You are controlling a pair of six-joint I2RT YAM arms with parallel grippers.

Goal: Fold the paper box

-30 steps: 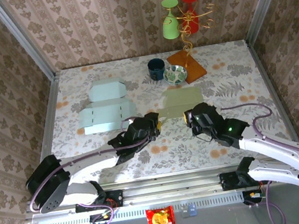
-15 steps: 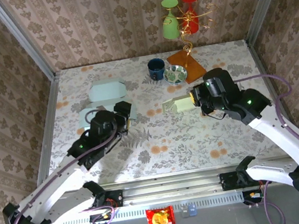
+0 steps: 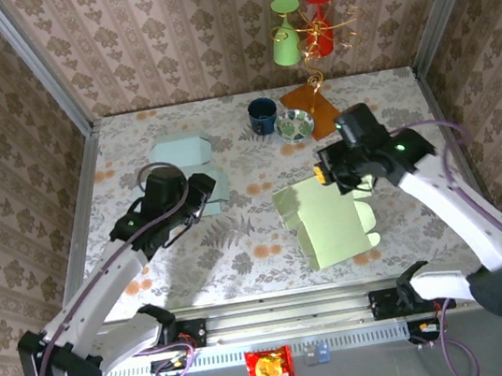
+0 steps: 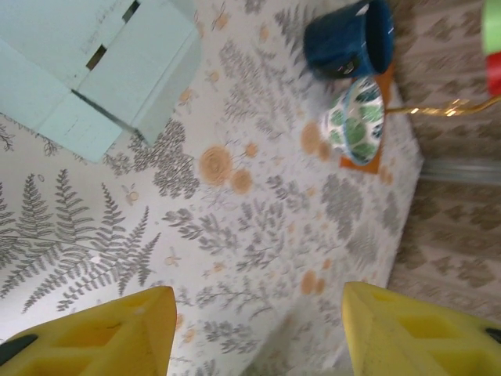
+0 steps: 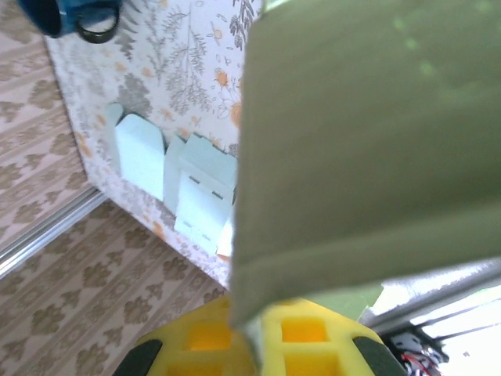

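Wallpapered walls hem the floral table [image 3: 242, 255] on three sides; its near centre lies open, with a cup [image 3: 262, 115] and bowl [image 3: 294, 125] at the far edge. The right gripper [image 3: 325, 175] clamps the far edge of the flat green paper box [image 3: 327, 219], held above the table with its length running toward the near rail. The left gripper [image 3: 203, 195] gapes, holding nothing, beside the pale blue blanks [image 3: 179, 151].
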